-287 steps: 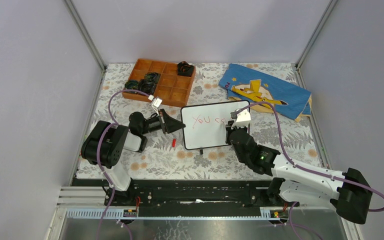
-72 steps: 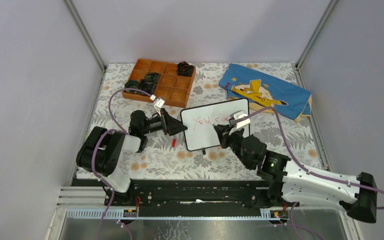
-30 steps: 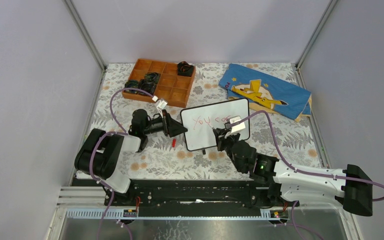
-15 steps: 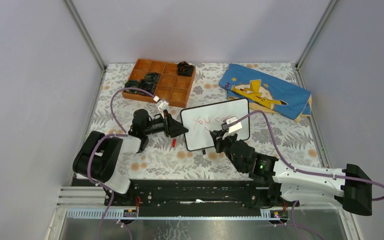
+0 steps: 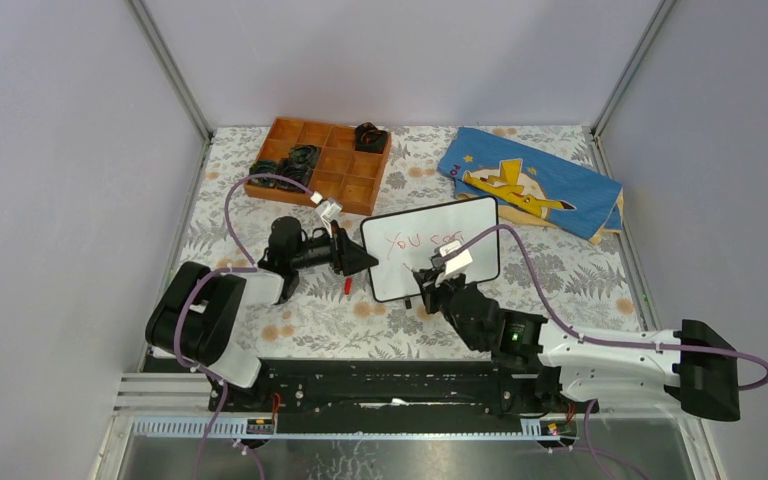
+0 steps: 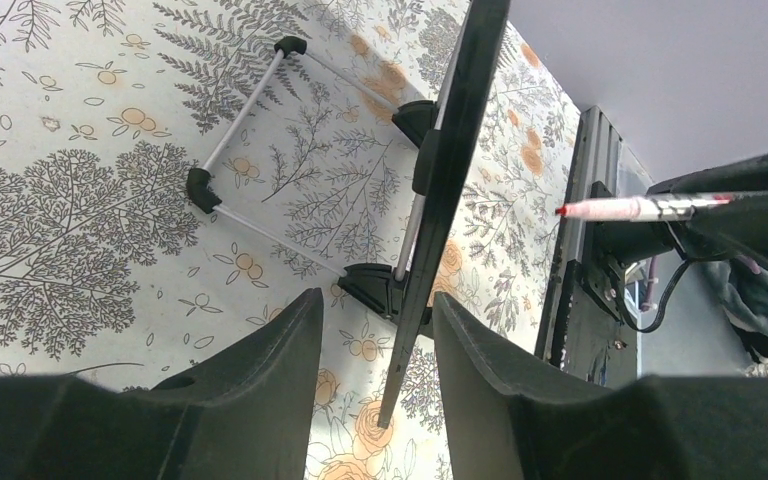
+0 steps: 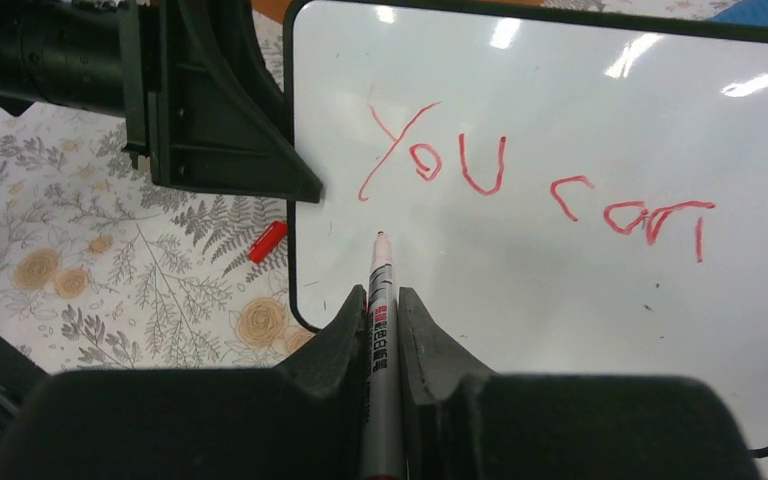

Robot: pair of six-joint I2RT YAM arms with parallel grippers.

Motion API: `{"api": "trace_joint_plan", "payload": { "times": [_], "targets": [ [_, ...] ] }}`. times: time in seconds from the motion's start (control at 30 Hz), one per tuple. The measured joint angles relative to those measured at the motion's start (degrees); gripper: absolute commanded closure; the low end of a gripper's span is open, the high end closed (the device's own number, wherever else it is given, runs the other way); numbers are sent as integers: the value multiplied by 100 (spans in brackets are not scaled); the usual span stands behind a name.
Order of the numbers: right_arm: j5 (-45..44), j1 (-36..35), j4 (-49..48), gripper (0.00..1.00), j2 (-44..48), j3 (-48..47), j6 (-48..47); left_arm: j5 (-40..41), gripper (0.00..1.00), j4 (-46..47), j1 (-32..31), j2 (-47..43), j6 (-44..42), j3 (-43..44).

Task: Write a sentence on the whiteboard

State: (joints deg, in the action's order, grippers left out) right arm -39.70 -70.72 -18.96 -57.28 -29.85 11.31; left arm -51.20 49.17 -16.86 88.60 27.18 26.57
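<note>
White and glossy in its thin black frame, the whiteboard stands propped at the middle of the flowered table cover, leaning back on its wire stand and two black feet. You have the sentence only partly on it: red words reading "You can" in one line across the upper half, with bare board below.

At the board's 6 o'clock, the right gripper is clamped tight on a red marker, tip pointing at the blank patch under "You". In the left wrist view the tip stands clear of the board's face, not touching.

At the board's 9 o'clock, the left gripper straddles the board's edge with its jaws about half apart. One finger lies against the frame, and table shows between the other finger and the board (so whether it truly pinches, you cannot tell).

A small red cap lies on the cover at the board's 8 o'clock, just beside it. Well apart sit an orange compartment tray with dark bits at 11 o'clock, and a blue cloth with a yellow figure at 1 o'clock.
</note>
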Motion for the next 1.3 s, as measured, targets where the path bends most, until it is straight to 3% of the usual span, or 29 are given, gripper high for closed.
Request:
{"api": "trace_joint_plan", "payload": {
  "times": [0.87, 1.3],
  "targets": [
    [-737, -437, -450, 100, -1298, 177, 457, 44, 53, -212, -9, 59, -127, 101],
    [-1091, -439, -914, 100, -1421, 63, 348, 46, 53, -258, -46, 61, -155, 105]
  ]
}}
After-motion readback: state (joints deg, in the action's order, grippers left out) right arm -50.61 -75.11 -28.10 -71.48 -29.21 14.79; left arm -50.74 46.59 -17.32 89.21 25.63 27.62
